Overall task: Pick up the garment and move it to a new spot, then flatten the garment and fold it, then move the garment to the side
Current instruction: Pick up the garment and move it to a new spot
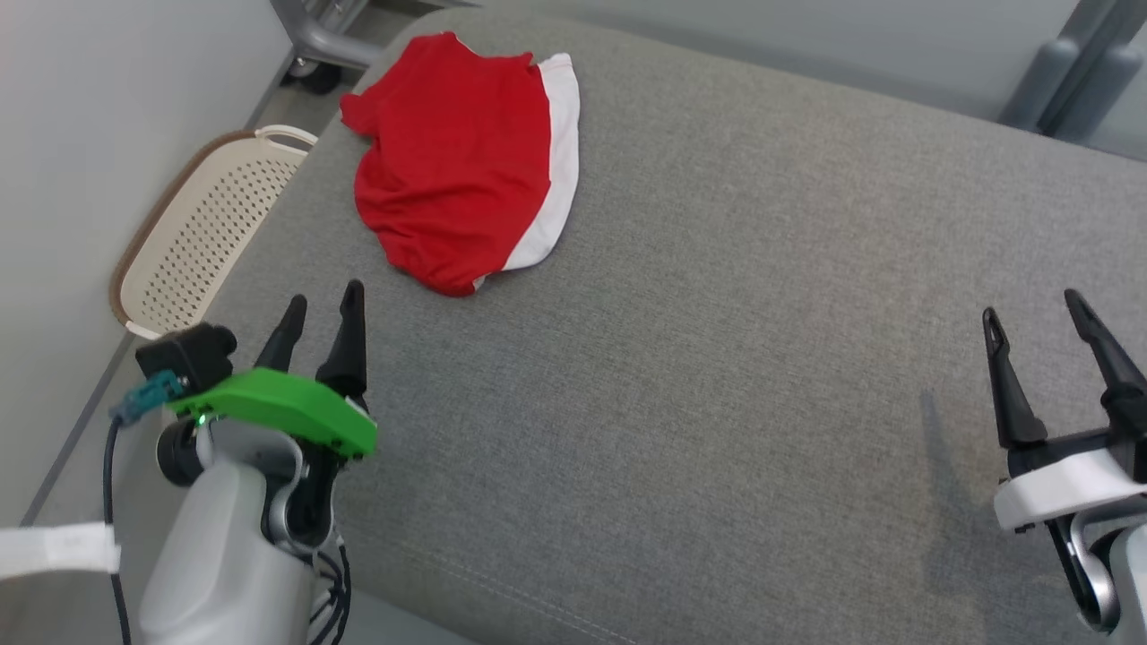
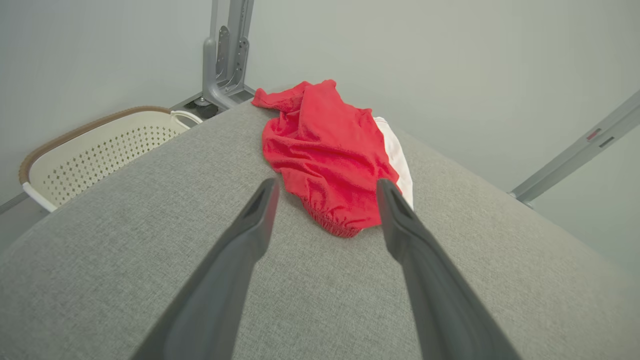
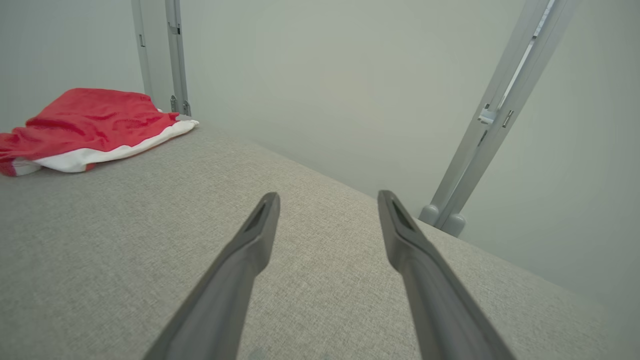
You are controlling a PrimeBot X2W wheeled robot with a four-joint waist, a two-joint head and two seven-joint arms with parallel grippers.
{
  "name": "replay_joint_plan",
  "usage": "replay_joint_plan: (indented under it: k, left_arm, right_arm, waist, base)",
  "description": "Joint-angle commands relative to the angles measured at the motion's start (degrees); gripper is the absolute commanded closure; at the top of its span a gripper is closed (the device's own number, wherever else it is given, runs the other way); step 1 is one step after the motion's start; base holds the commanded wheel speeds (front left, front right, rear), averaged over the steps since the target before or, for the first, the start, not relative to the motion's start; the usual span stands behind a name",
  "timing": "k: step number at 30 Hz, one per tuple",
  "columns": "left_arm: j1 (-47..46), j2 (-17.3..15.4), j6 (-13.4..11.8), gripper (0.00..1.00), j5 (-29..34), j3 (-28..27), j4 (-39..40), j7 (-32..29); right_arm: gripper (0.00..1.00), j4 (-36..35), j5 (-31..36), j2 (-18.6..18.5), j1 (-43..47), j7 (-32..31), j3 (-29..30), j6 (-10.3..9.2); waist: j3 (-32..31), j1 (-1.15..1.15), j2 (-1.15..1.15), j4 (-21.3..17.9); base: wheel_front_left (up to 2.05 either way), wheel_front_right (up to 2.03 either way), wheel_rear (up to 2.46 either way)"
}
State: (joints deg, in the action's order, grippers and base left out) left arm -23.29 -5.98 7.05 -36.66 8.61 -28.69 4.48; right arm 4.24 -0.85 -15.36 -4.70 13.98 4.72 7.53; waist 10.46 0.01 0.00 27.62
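head view: the red and white garment (image 1: 457, 161) lies crumpled at the far left of the grey table (image 1: 717, 376), near a basket (image 1: 193, 237). the left claw (image 1: 324, 297) hovers just short of it, fingers apart. the right claw (image 1: 1030, 306), also spread, is well apart from it.
left wrist view: the gathered hem lies straight ahead of the fingers. best to drop onto that bunched near edge and pinch a thick fold, not the table's cover.
right wrist view: the garment lies far off, so the left arm suits this pick.

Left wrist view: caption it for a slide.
Open left gripper aimed at crumpled red-and-white garment on grey cushion, basket alongside.
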Motion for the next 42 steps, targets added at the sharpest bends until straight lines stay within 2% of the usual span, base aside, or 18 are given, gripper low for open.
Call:
replay_joint_plan:
  k: [1, 5, 10, 17, 18, 19, 20, 21, 25, 31, 35, 42]
  left_arm:
    - [-2.84, 0.72, -0.41, 0.00, -0.96, -0.28, -1.67, -0.76]
    - [-11.31, 0.83, -1.28, 0.00, -3.81, -1.10, -11.43, -6.73]
    - [-18.49, -0.64, -2.23, 0.00, -4.84, -2.21, -20.57, -9.06]
    - [-23.32, -2.06, -2.50, 0.00, -5.06, -2.05, -30.61, -11.90]
    - [-23.52, -2.19, -2.59, 0.19, -4.79, -1.88, -31.81, -11.78]
    - [-23.63, -2.15, -2.53, 0.58, -4.81, -1.81, -32.93, -11.53]
    - [-23.76, -2.18, -2.21, 0.92, -4.82, -1.69, -33.76, -11.34]
    - [-23.96, -2.17, -1.78, 1.00, -4.69, -1.42, -34.45, -11.03]
    - [-25.20, -0.91, -0.40, 1.00, -3.98, 0.42, -34.84, -9.55]
    - [-26.59, 0.15, 0.44, 1.00, -2.53, 5.57, -29.88, -7.43]
    - [-24.64, 1.69, 0.52, 1.00, -2.48, 12.70, -22.30, -8.99]
    - [-21.15, 2.17, 0.51, 1.00, -3.64, 24.62, -7.85, -14.10]
  right_arm:
    - [0.00, -0.77, -0.18, -0.72, -1.19, -0.22, 0.00, -0.08]
    - [0.00, -2.91, -0.67, -1.90, -2.93, -1.07, -1.00, -0.08]
    - [0.00, -4.81, -0.78, -1.66, -3.49, -1.22, -1.37, -0.08]
    - [0.00, -6.00, -0.83, -0.90, -2.61, -0.93, -0.21, -0.08]
    - [0.00, -5.97, -0.82, -0.82, -2.54, -0.85, -0.26, -0.08]
    - [0.00, -5.91, -0.83, -0.63, -2.57, -0.78, -0.28, -0.08]
    - [0.00, -5.82, -0.84, -0.40, -2.67, -0.68, -0.30, -0.08]
    - [0.00, -5.70, -0.81, -0.23, -2.75, -0.65, -0.27, -0.08]
    - [0.00, -4.80, -0.61, 0.63, -2.55, -0.29, 0.05, -0.08]
    - [0.00, -3.08, -0.81, 2.35, -2.34, 0.37, -0.36, -0.08]
    - [0.00, -1.48, -1.03, 3.76, -3.39, 0.80, -0.90, -0.08]
    - [0.00, 1.38, -1.39, 6.25, -3.99, 1.19, -0.95, -0.08]
  waist:
    - [8.41, -0.01, 0.00, -4.36]
    - [11.44, -0.01, 0.00, -7.46]
    - [13.63, -0.01, 0.00, -11.17]
    - [14.92, -0.01, 0.00, -13.98]
    - [14.94, -0.01, 0.00, -14.29]
    - [14.89, -0.01, 0.00, -14.57]
    - [14.79, -0.01, 0.00, -14.85]
    - [14.68, -0.01, 0.00, -15.04]
    - [13.55, -0.01, 0.00, -15.30]
    - [10.39, -0.01, 0.00, -15.55]
    - [8.10, -0.01, 0.00, -16.69]
    - [4.90, -0.01, 0.00, -20.28]
  base:
    - [0.00, 0.00, 0.00]
    - [0.00, 0.00, 0.00]
    - [0.00, 0.00, 0.00]
    - [0.00, 0.00, 0.00]
    - [0.00, 0.00, 0.00]
    - [0.00, 0.00, 0.00]
    - [0.00, 0.00, 0.00]
    - [0.00, 0.00, 0.00]
    - [0.00, 0.00, 0.00]
    - [0.00, 0.00, 0.00]
    - [0.00, 0.00, 0.00]
    - [0.00, 0.00, 0.00]
